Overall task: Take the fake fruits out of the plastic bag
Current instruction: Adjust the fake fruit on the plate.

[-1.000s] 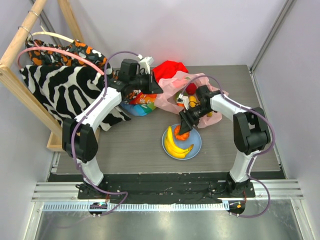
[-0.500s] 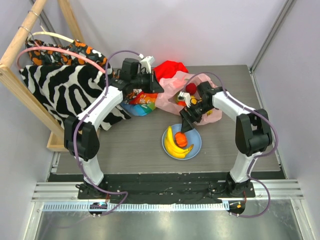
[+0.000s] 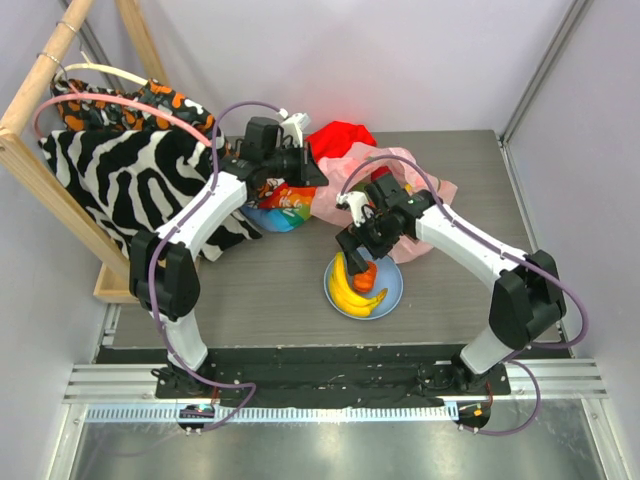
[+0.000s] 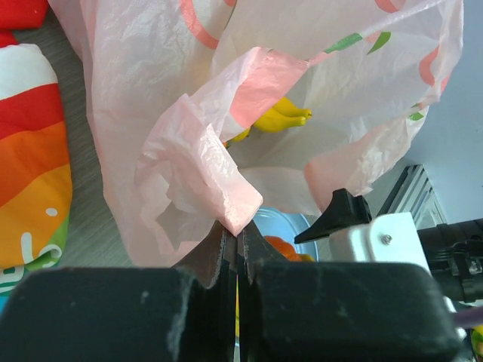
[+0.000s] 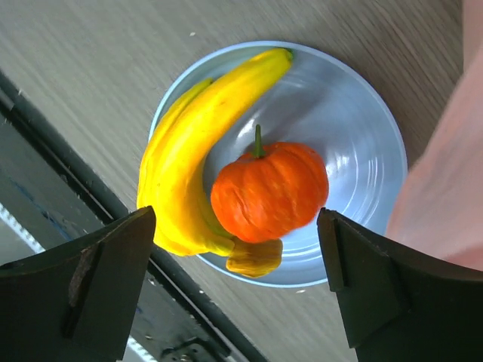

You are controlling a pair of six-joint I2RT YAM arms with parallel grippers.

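Two of the fake fruits, the banana bunch (image 5: 198,147) and the orange-red fruit (image 5: 270,191), are seen lying touching each other on the light-blue plate (image 5: 362,128) near the middle of the surface (image 3: 250,280). At least one more yellow fruit (image 4: 283,118) can be made out inside the plastic bag (image 4: 151,113), which lies towards the far edge. A fold of the bag's rim is pinched between the closed fingers of the left claw (image 4: 238,249), so the mouth is held up. The right claw (image 5: 235,217) is spread wide directly above the plate, with nothing held. The orange-red fruit is round and glossy and is only propped against the bananas, so it could be knocked by a finger and rolled over the shallow rim onto the surface. The film is thin, so it could slip from the pinch or tear if pulled, and the mouth would then collapse over what is left. On a reach into the bag the crinkled film could be snagged and the bag dragged towards the plate.
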